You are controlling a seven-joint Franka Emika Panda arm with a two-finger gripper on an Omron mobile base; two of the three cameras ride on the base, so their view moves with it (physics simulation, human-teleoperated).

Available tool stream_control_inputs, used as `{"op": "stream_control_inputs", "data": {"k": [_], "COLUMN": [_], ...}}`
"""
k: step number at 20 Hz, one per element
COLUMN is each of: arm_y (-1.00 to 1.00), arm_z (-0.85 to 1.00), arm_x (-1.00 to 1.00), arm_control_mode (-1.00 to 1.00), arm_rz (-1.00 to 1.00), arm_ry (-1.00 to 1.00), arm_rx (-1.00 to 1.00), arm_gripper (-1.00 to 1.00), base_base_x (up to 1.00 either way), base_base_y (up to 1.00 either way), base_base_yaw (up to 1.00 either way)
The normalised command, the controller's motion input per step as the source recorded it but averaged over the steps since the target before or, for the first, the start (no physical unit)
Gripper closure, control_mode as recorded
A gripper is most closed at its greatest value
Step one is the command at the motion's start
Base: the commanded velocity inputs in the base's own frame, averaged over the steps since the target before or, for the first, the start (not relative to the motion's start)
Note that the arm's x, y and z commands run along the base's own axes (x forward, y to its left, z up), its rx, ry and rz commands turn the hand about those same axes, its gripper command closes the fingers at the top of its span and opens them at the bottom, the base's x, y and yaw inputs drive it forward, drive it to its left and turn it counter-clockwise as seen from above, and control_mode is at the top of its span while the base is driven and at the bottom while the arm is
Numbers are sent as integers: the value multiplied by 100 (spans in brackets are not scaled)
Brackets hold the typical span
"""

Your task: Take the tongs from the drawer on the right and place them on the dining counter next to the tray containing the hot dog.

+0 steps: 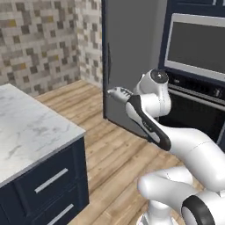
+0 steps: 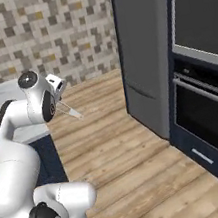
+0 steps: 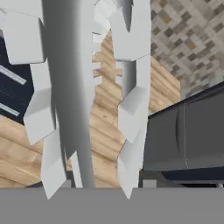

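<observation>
My gripper [image 1: 126, 95] is shut on the tongs [image 1: 117, 92] and holds them in the air above the wooden floor. In the right base view the tongs [image 2: 72, 111] are thin silver arms slanting down and right from the gripper [image 2: 58, 96]. Up close in the hand view, the tongs [image 3: 70, 87] run as two pale toothed arms up from the gripper [image 3: 107, 181]. A white marble counter [image 1: 26, 127] lies at the left, with two shut navy drawers [image 1: 50, 180] under it. I cannot tell whether it is the dining counter. The tray and hot dog are out of view.
A tall grey fridge [image 1: 132, 52] stands ahead, close behind the tongs. A built-in oven [image 2: 206, 104] in navy cabinetry is to its right. A mosaic tile wall [image 1: 39, 39] closes off the back. Wooden floor [image 2: 131, 168] lies between the counter and the appliances.
</observation>
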Motion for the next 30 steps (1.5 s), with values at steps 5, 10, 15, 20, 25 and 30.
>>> {"op": "stream_control_inputs", "data": {"k": [5,10,15,20,25,30], "arm_y": [0,0,0,0,0,0], "arm_z": [0,0,0,0,0,0], "arm_x": [0,0,0,0,0,0], "arm_control_mode": [100,100,100,100,100,100], "arm_rz": [0,0,0,0,0,0], "arm_ry": [0,0,0,0,0,0], "arm_rx": [0,0,0,0,0,0], "arm_gripper": [100,100,100,100,100,100], "base_base_x": [78,71,42,91,100,100], "base_base_y": [-21,-68,-82,-61,-32,-3], "base_base_yaw": [64,43,25,15,10,13]}}
